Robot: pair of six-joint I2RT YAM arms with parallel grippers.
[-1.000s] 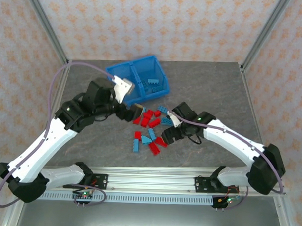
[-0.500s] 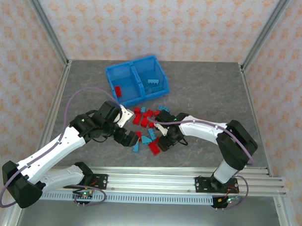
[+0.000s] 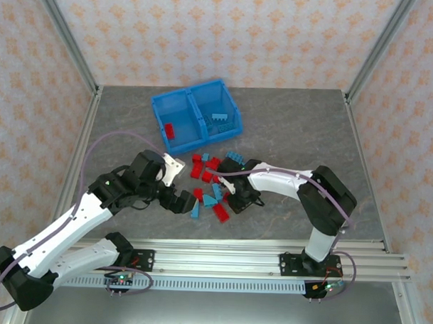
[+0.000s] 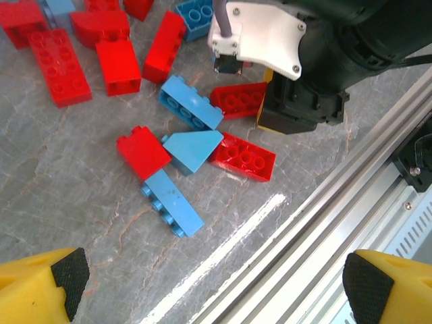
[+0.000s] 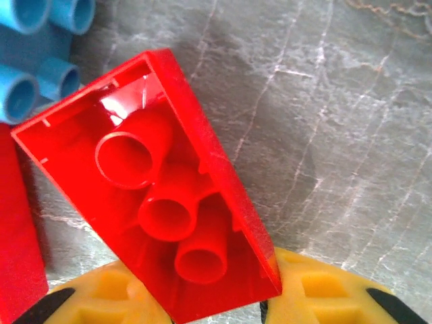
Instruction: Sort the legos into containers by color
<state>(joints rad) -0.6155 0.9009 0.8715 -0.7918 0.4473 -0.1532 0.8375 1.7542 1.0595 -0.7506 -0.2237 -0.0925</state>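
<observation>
Right of the bright blue rectangular plastic bin (image 3: pixel 197 116) the grey marbled tabletop (image 3: pixel 296 122) lies bare and passable, while on its near side small red and light blue studded plastic bricks (image 3: pixel 207 176) crowd between the white-and-black left arm (image 3: pixel 94 207) and right arm (image 3: pixel 280 182).

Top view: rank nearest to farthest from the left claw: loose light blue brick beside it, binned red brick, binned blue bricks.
1. Loose light blue brick, just right of the left claw.
2. Binned red brick, left compartment.
3. Binned blue bricks, right compartment, farthest.

Red and light-blue legos (image 4: pixel 59 66) on grey-veined table (image 3: pixel 289 122) (blue bin (image 3: pixel 179 112)).
</observation>
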